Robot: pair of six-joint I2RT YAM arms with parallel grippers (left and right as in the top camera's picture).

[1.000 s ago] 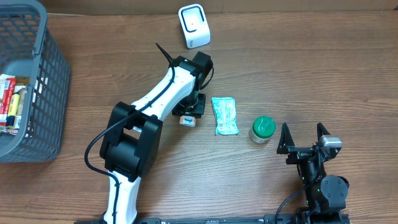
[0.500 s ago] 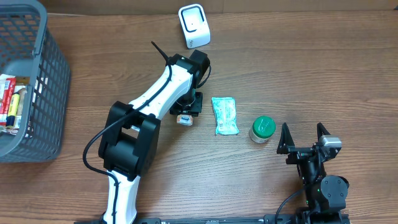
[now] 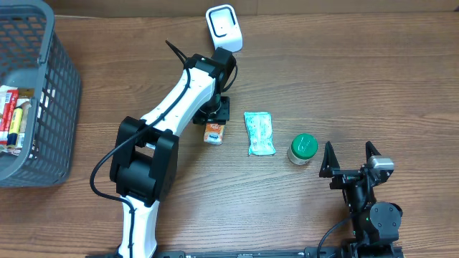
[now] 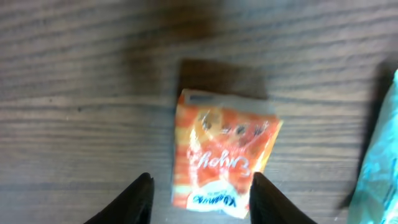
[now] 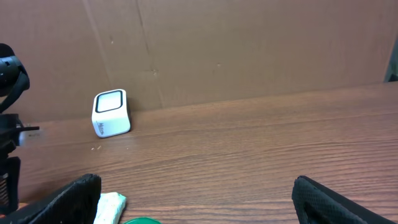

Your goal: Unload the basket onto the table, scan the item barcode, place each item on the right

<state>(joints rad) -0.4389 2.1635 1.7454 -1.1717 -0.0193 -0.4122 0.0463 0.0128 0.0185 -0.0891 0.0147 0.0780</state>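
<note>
Your left claw is partway closed above the near end of a small orange foil snack packet with white lettering. In the left wrist view its two dark fingers flank the packet's lower sides. The one at the right of the view overlaps the packet's edge, and a thin strip of wood shows beside the other.

The packet's printed orange face is turned to the wrist camera. Its long axis runs straight out from the claw with a slight tilt, and a pale sealed strip ends the far side. A dark shadow falls on the brown wooden table just beyond that end.

From overhead, the packet shows just beside the claw on the side nearer the robot's base, left of a teal wrapped packet.

Your right claw stands wide open and holds nothing.
</note>
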